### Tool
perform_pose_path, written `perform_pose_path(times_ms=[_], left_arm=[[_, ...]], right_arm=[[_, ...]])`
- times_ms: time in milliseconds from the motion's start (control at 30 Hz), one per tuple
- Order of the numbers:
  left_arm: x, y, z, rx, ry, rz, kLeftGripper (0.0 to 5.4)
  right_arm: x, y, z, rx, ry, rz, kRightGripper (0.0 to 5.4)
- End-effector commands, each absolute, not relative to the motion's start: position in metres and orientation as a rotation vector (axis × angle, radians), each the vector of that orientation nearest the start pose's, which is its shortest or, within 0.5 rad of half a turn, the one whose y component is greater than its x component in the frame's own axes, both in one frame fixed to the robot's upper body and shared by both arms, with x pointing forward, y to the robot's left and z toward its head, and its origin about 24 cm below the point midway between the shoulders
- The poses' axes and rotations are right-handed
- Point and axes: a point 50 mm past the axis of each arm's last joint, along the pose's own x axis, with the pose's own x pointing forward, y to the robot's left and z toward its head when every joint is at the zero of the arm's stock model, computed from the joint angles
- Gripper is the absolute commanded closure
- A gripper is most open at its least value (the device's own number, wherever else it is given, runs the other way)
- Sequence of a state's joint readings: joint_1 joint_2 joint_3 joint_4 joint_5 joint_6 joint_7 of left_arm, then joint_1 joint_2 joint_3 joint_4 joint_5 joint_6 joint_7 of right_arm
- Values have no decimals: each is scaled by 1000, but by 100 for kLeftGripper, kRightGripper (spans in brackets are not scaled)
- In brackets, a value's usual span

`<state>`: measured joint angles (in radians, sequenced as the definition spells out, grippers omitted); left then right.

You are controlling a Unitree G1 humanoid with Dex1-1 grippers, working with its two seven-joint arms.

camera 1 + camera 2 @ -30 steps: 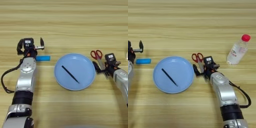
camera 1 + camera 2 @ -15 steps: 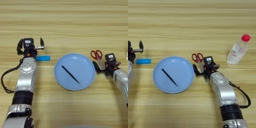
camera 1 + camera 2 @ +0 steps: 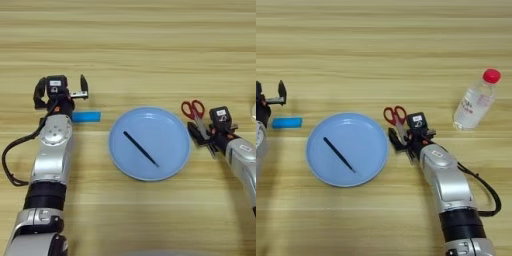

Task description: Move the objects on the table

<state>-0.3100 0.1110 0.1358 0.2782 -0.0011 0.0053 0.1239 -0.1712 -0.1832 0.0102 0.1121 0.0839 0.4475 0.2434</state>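
Scissors (image 3: 397,122) are straddled at the blades by the right gripper (image 3: 404,141), closure unclear, likely for pickup; left gripper (image 3: 60,92) is parked wide beside the blue block (image 3: 85,117).

1. Setting: a robot test bench of the lab or workshop kind is indicated; no walls, floor or furniture are shown.
2. Surface: a light wood-grain counter (image 3: 150,45) fills both views.
3. Apparatus: two silver robot arms with exposed black cabling reach over the counter.
4. Props: a sparse, unrelated set is laid out, namely a blue plate (image 3: 170,137), a black stick (image 3: 141,148), red-handled scissors (image 3: 395,118), a blue block (image 3: 86,117), and a red-capped clear bottle (image 3: 476,99).
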Motion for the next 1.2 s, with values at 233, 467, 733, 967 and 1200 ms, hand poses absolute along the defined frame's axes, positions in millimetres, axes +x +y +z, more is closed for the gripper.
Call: perform_pose_path(times_ms=[233, 467, 733, 967, 1200], left_arm=[[310, 193, 65, 92, -19, 205, 0], [310, 192, 65, 91, -19, 205, 0], [310, 192, 65, 90, -20, 206, 0], [310, 192, 65, 89, -20, 206, 0], [311, 192, 65, 89, -19, 207, 0]], right_arm=[[264, -174, -4, -72, 541, 211, 231], [264, -175, -4, -72, 541, 210, 305], [264, -175, -4, -72, 542, 211, 382], [263, -174, -4, -70, 543, 212, 442], [264, -174, -4, -69, 541, 214, 468]])
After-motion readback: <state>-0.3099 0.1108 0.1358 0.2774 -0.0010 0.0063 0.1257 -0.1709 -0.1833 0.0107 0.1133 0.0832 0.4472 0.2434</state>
